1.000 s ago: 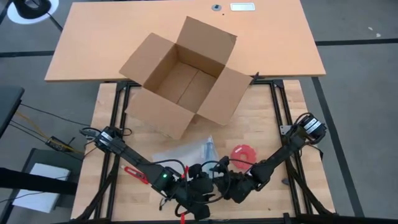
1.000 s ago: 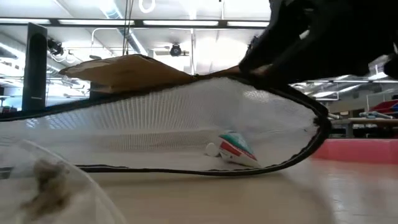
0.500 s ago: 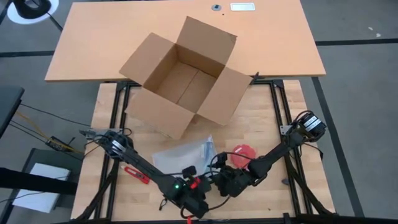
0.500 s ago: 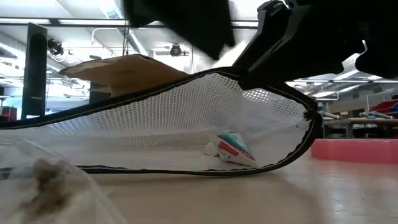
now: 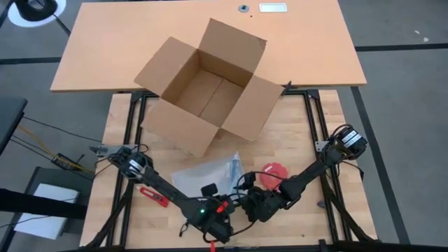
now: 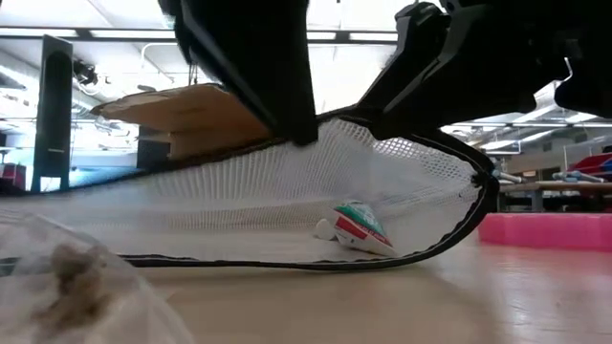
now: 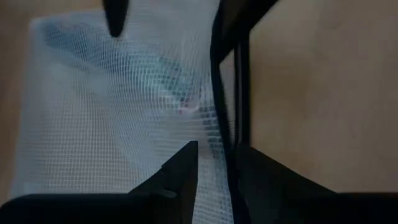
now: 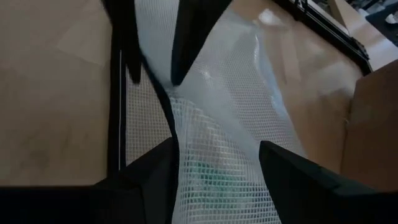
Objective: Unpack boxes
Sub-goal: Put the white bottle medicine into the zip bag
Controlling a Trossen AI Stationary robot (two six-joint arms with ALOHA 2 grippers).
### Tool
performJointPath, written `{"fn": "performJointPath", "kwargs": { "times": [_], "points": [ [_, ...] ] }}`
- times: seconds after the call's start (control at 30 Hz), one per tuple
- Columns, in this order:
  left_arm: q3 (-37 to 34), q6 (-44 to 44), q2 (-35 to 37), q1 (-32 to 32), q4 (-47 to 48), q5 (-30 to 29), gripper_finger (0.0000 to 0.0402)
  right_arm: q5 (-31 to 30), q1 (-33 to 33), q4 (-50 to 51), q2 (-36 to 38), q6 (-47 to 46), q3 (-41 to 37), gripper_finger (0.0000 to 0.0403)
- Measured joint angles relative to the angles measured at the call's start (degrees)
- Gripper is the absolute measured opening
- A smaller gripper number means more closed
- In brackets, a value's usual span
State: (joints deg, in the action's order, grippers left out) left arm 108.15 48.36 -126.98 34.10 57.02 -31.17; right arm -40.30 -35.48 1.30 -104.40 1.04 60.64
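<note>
The brown cardboard box (image 5: 210, 84) stands open at the far middle of the table, flaps spread and nothing showing inside; its flap (image 6: 191, 110) also shows in the low view. A white mesh bag with a black rim (image 5: 206, 171) lies near the front edge, its mouth held agape (image 6: 287, 191), a small red, white and green thing (image 6: 361, 227) inside. My left gripper (image 7: 214, 171) is open, one finger on each side of the bag's raised upper rim (image 7: 227, 118); whether it touches, I cannot tell. My right gripper (image 8: 217, 171) is open at that rim. My right gripper meets the bag's raised upper rim (image 8: 169, 127), which runs against the inner side of one finger (image 8: 155, 171), while the upper mesh layer stretches across the gap between the fingers. It comes slanting down from the right. The rim is lifted (image 6: 382, 119); the bag's underside lies on the table.
A red disc (image 5: 273, 172) lies right of the bag, a pink edge in the low view (image 6: 545, 229). A small red piece (image 5: 150, 192) lies at the front left. Crumpled clear plastic (image 6: 57, 287) fills the low view's near left corner.
My left gripper has come down from above and tipped steeply downward, so that its fingers now stand at the bag's raised upper rim. The bag's mouth stays held agape by my right gripper.
</note>
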Motion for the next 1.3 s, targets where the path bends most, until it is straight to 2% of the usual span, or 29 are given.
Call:
{"fn": "performJointPath", "kwargs": {
  "times": [0.17,0.27,0.43,0.5,0.67,0.73,0.83,0.97,1.3],
  "points": [
    [-2.0,0.3,0.1,-1.2,0.9,-1.1,0.0119,0.1,0.0,0.0,0.0,-1.4,0.0,0.0228],
    [-2.0,2.9,0.0,-2.8,2.8,-1.2,0.0108,2.8,0.3,-0.2,0.1,-3.9,0.0,0.0228],
    [1.6,3.1,0.0,-4.1,3.8,1.5,0.0018,8.7,-0.6,4.4,5.5,-7.8,0.0,0.0228],
    [3.9,3.4,0.0,-4.3,4.1,2.1,0.0013,12.7,-1.3,10.7,10.1,-13.0,0.0,0.0228],
    [10.6,3.1,0.1,-5.3,4.1,4.1,0.0013,29.7,-2.9,29.0,22.3,-30.9,0.1,0.0228],
    [12.3,2.9,0.1,-5.9,4.1,4.4,0.0013,33.0,-4.3,34.8,25.6,-36.2,0.1,0.0228],
    [13.4,2.9,0.1,-6.8,4.0,4.6,0.0012,33.2,-7.4,41.9,28.9,-40.9,0.1,0.0229],
    [13.5,2.9,0.1,-8.1,2.5,5.9,0.0012,30.9,-11.1,47.3,29.0,-43.8,-1.4,0.0241],
    [13.5,2.9,0.1,-9.4,-0.5,6.2,0.0013,28.0,-10.3,40.3,22.4,-46.1,-8.9,0.0268]
  ]
}}
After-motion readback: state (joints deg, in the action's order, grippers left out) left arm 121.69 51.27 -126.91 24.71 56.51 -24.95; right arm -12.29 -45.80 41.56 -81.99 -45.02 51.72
